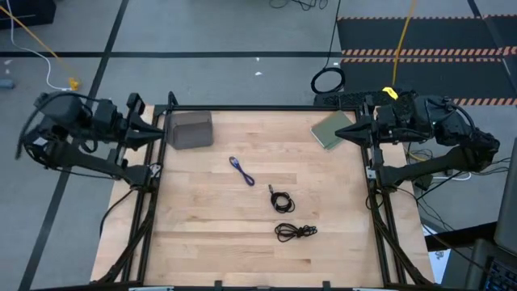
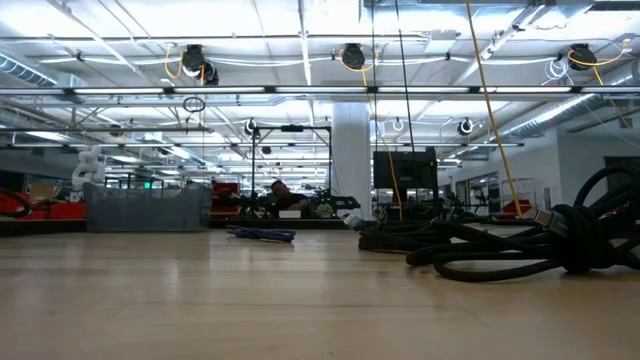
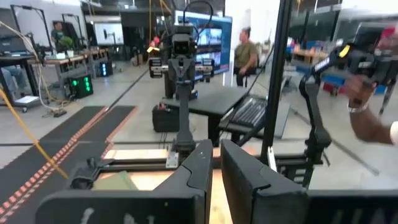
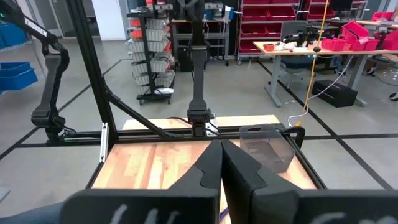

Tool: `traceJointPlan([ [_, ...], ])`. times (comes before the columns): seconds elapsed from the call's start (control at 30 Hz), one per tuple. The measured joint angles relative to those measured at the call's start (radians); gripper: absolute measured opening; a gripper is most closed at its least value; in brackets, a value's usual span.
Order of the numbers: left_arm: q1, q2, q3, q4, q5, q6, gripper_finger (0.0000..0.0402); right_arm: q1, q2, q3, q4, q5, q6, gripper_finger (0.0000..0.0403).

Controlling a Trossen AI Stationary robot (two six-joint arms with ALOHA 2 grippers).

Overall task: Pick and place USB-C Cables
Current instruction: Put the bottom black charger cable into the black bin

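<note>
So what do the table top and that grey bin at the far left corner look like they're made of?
Table top: pale wood planks, matte, with visible grain and seams. Grey bin: probably translucent smoky plastic; the right wrist view shows the wood through its walls.

In the low view, the nearest black cable (image 2: pixel 520 250) is running off the picture's right edge, and it is hiding part of the black cable behind it (image 2: pixel 400 238), so the two are merging into one dark mass. The blue-purple cable (image 2: pixel 260 234) is showing only as a thin sliver, too small for its coils to be made out. In the left wrist view, a person's hand (image 3: pixel 367 121) is blurring and being cut off at the edge. In the right wrist view, the clear bin (image 4: pixel 264 146) is being partly covered by the right pincer (image 4: pixel 221 163).
</note>
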Motion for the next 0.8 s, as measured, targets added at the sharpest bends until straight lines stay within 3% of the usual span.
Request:
traceJointPlan([
  [0.23, 0.0, 0.115, 0.2, -0.152, 0.0, 0.004, 0.0037, 0.0, 0.0, 0.0, 0.0, 0.0, 0.005, 0.0],
  [0.63, 0.0, 0.172, 0.194, -0.178, -0.001, 0.034, 0.0037, 0.0, 0.018, 0.006, 0.067, 0.001, 0.031, 0.0],
  [0.8, 0.0, 0.205, 0.194, -0.17, -0.004, 0.086, 0.0037, 0.0, 0.11, 0.141, -0.007, -0.001, 0.027, 0.0],
])
